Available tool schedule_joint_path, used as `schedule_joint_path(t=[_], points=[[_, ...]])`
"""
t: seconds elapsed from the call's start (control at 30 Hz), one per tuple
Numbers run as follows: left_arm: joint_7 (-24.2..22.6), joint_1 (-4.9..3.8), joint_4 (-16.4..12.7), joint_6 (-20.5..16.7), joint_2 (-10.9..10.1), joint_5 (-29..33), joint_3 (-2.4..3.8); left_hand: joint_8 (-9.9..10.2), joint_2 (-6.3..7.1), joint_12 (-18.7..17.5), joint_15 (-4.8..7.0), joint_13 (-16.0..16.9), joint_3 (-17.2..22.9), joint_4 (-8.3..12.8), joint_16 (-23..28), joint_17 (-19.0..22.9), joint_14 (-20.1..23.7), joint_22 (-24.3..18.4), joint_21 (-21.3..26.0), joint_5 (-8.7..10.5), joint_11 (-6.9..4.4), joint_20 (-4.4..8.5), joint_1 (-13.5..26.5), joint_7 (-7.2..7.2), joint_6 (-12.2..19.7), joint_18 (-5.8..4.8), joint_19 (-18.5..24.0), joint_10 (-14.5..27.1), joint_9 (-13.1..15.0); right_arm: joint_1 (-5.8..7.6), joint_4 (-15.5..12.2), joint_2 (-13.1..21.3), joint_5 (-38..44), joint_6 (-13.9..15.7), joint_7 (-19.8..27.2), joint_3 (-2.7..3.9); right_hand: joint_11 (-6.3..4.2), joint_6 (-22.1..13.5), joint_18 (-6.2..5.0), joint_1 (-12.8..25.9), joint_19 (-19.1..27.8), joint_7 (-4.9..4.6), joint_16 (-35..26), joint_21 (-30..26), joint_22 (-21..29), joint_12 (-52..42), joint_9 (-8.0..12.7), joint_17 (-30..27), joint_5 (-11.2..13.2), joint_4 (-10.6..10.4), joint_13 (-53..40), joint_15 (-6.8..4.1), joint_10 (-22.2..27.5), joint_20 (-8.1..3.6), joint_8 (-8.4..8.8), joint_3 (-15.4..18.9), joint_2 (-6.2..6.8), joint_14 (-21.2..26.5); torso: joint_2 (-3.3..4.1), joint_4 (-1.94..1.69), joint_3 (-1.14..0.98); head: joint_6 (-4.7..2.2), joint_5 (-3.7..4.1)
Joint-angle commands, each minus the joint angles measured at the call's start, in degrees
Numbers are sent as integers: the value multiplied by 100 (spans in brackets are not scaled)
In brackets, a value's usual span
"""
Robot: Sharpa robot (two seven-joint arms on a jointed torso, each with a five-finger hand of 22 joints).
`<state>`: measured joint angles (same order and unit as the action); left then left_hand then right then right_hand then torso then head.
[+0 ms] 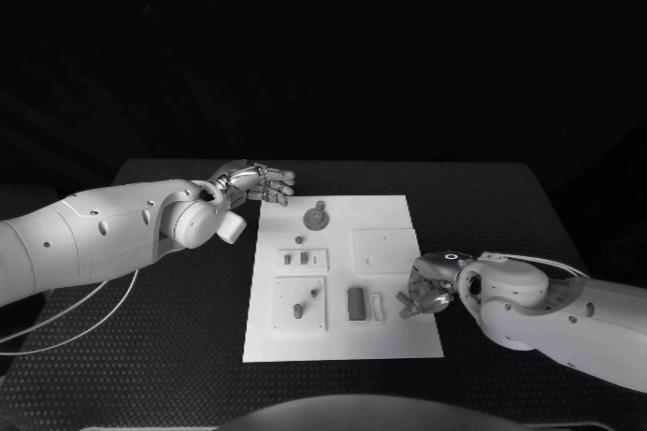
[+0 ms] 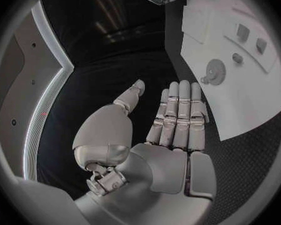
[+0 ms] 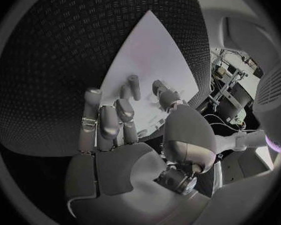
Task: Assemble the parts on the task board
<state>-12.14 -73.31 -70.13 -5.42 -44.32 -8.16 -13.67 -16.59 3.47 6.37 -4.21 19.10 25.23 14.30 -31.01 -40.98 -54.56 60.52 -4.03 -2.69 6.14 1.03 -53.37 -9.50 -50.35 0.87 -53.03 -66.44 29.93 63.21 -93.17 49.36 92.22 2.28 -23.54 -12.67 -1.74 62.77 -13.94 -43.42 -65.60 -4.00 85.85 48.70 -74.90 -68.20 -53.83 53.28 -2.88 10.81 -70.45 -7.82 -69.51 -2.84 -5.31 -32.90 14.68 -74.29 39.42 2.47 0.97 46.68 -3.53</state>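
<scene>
Black table (image 1: 162,356) with textured mat surface — surroundings beyond far edge dark, nothing discernible there.

Task board (image 1: 391,342): near strip bare, likewise the black table (image 1: 162,375) on both flanks. Obstructions on the board: gear-shaped part (image 1: 317,217) at the far end, two raised square plates mid-board, a dark upright block (image 1: 356,303) just right of centre. Left hand (image 1: 256,183) hangs over the far-left corner, fingers apart; right hand (image 1: 429,286) sits at the right edge to the right of the block.
</scene>
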Motion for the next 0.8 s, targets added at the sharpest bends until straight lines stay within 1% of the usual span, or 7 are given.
schedule_joint_path(t=[0.03,0.13,0.27,0.33,0.4,0.57,0.8], points=[[-50,-4,-19,66,5,-5,3,8,5,-19,-35,-10,-7,-28,35,-8,12,-9,10,-21,20,11,43,21,14,-22,48,-10,0,-32,24,-45,258,-20,-87,-4,1,-71,-105,-28,-7,-57,4,6,-64,1,-1,20,26,-3,-11,19,12,22,36,6,-112,5,1,0,0,18,22],[-48,-4,-17,69,3,-5,3,9,5,-20,-35,-10,-7,-29,35,-8,12,-9,10,-21,20,11,44,21,14,-22,48,-10,-1,-57,44,-102,285,-18,-102,-5,0,-68,-105,-88,-8,-57,15,20,-75,-10,-1,46,26,55,-17,18,-1,20,46,22,-317,-13,1,2,0,22,20],[-49,-4,-19,73,6,-5,3,9,5,-21,-35,-11,-7,-29,36,-8,12,-9,10,-21,20,11,44,20,15,-22,48,-10,-1,-83,55,-184,319,-88,-77,-7,0,-56,-105,-250,6,-55,23,38,-88,-40,14,41,24,301,-34,19,-33,13,71,76,-653,-17,1,1,-1,26,10],[-47,-4,-21,72,3,-5,3,9,4,-21,-35,-11,-7,-30,36,-9,12,-9,10,-21,20,11,44,20,15,-22,48,-10,-1,-93,66,-211,341,-124,-77,-9,-7,-28,-105,-415,8,-49,24,44,-90,-43,18,35,25,428,-33,16,-41,6,70,9,-851,-18,1,2,-1,32,5],[-47,-4,-22,74,2,-5,3,9,4,-21,-35,-11,-7,-30,36,-9,12,-9,10,-21,20,11,44,20,15,-22,48,-11,-1,-106,73,-217,397,-159,-88,-11,-12,-4,-103,-606,14,-43,23,50,-94,-48,23,17,25,569,-34,13,-49,2,69,-63,-986,-12,1,1,0,46,2],[-43,-4,-23,72,-5,-6,3,9,3,-22,-35,-11,-6,-30,36,-9,12,-10,10,-21,20,11,43,20,15,-21,49,-11,-1,-126,110,-250,515,-255,-118,-18,-18,55,-91,-982,53,-33,17,66,-106,-47,41,-28,25,597,-28,15,-51,16,72,-140,-1137,13,-1,2,3,60,3],[-42,-4,-34,72,-10,-12,3,8,3,-23,-35,-11,-5,-29,37,-10,12,-10,9,-21,20,12,41,19,16,-20,49,-12,-1,-160,130,-275,612,-391,-145,-33,-23,97,-80,-1126,81,-27,20,81,-110,-62,73,-38,25,596,-38,17,-69,34,86,-115,-1169,22,-1,1,1,83,0]])
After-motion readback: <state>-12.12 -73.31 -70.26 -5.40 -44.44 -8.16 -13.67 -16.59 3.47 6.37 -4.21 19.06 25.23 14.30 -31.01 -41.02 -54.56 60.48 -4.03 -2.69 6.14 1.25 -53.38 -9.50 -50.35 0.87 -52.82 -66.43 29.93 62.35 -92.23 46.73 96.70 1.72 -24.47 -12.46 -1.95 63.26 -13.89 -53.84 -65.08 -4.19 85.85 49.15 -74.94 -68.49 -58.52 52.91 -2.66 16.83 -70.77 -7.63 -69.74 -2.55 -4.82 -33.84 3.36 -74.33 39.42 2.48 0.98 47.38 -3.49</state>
